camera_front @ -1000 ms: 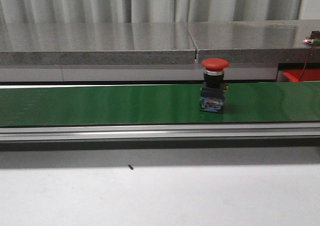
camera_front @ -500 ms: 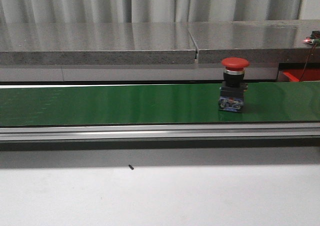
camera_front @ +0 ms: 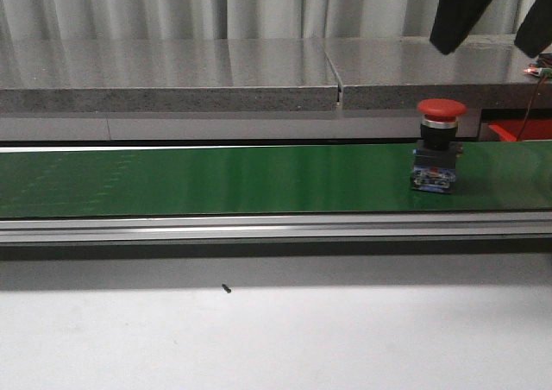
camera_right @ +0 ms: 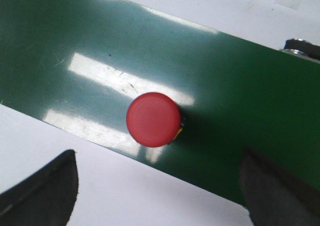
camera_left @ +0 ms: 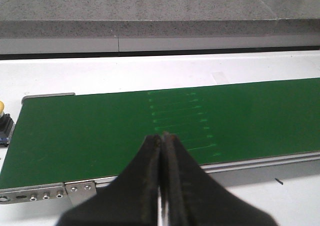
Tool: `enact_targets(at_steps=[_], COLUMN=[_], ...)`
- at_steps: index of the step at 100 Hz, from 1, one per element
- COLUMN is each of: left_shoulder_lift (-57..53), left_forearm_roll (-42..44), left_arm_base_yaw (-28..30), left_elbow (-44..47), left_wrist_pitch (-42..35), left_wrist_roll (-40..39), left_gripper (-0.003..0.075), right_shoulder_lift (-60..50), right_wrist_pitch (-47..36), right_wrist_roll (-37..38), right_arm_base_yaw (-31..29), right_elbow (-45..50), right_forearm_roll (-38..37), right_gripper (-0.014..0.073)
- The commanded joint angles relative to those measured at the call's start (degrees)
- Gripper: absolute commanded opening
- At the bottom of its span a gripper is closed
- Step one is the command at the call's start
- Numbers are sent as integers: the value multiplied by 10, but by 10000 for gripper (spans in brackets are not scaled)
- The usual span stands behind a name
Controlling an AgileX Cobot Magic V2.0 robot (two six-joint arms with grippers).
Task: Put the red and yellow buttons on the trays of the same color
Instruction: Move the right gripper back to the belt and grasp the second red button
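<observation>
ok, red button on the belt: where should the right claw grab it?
Come straight down from above. The red button stands upright on the green belt, and the open right claw hangs over it. Close on the narrower black collar under the wide cap; the cap would likely stop it slipping out.

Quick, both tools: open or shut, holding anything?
Left tool: shut, holding nothing, above the green belt.
Right tool: open, empty, above the red button.
</observation>
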Motion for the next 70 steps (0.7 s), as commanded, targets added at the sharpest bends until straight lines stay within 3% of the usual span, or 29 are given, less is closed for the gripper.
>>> enact_targets(at_steps=[1, 19, 29, 56, 70], left_shoulder_lift=[1, 1, 1, 1, 1], left_forearm_roll=[-15, -15, -15, -15, -15], left_arm_base_yaw=[-5, -5, -5, -5, -5], left_elbow=[-16, -16, -16, -16, -16], left_wrist_pitch=[-40, -40, -40, -40, -40], left_wrist_roll=[0, 0, 0, 0, 0], left_gripper=[-20, -20, -20, -20, -20], right_shoulder_lift=[3, 44, 63, 87, 74], right_wrist_pitch=[-23, -40, -43, -73, -78], right_wrist_roll=[-8, -8, -8, -8, -8], right_arm_base_yaw=[1, 1, 1, 1, 1], right_elbow=[-12, -12, -12, -12, -15], right_forearm_roll=[5, 5, 5, 5, 1], right_gripper=[644, 643, 588, 150, 71])
